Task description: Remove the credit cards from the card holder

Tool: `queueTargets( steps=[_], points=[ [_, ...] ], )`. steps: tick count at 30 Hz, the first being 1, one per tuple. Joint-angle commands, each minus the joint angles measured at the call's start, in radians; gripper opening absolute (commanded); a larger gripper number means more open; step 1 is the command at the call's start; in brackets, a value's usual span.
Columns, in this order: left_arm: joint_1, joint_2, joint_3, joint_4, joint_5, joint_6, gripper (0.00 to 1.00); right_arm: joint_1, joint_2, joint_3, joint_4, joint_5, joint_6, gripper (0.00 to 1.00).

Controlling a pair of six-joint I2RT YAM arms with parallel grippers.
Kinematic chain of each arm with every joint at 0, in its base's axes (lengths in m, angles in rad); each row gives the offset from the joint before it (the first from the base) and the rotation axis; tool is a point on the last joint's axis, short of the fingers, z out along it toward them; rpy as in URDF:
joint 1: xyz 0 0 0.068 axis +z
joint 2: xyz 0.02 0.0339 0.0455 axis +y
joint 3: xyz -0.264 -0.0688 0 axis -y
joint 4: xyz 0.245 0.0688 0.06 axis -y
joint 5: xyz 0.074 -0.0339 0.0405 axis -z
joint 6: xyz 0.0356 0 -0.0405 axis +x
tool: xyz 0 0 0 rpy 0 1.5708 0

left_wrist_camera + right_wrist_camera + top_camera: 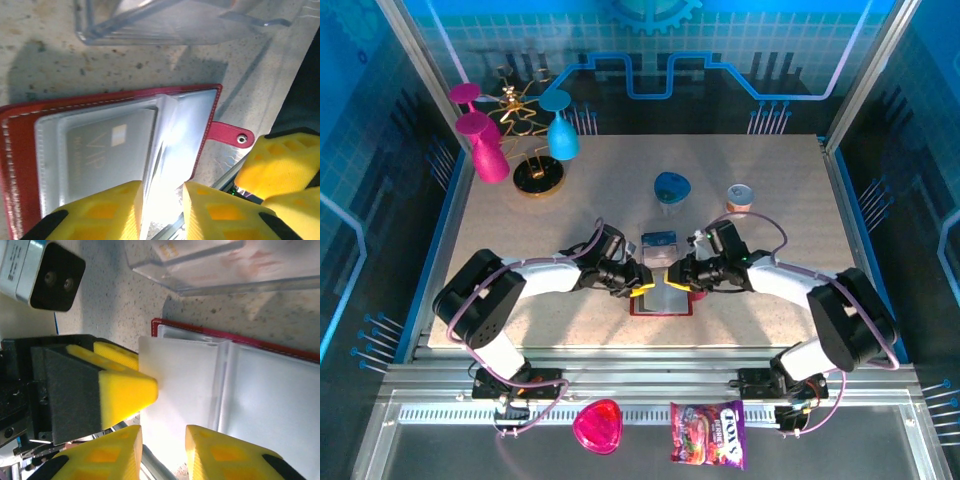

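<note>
Closest on the front rail sit the candy bag point(708, 435) and pink heart dish point(597, 425); past them both arms meet over the card holder point(662, 300), lying open and flat, with the clear tray point(660, 243) just behind it. I see the left gripper point(162, 200) part open astride a clear pocket leaf point(165, 130), pinching nothing, and the right gripper point(162, 440) likewise part open over the opposite edge, empty. One grey-silver card point(110, 155) sits sleeved on the left page; I judge it light, stiff and slick, the sleeves floppy, so I'd pinch the card's edge at the pocket mouth, not the film.
</note>
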Motion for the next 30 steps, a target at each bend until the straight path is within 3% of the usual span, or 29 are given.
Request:
queueTargets(
  steps=[1,8,13,30],
  points=[
    [-0.018,-0.023,0.034,-0.031,0.034,-0.012,0.28,-0.037,-0.044,0.011,-0.093,0.011,-0.048,0.29],
    [-0.052,0.02,0.075,-0.024,0.039,-0.018,0.29,-0.076,-0.097,-0.005,-0.128,0.013,-0.065,0.29],
    [-0.078,0.052,0.109,-0.013,0.047,-0.022,0.23,-0.091,-0.128,-0.023,-0.133,0.014,-0.064,0.29],
    [-0.11,0.188,0.174,0.045,0.072,-0.049,0.33,-0.128,-0.188,-0.068,-0.155,0.011,-0.072,0.29]
  ],
)
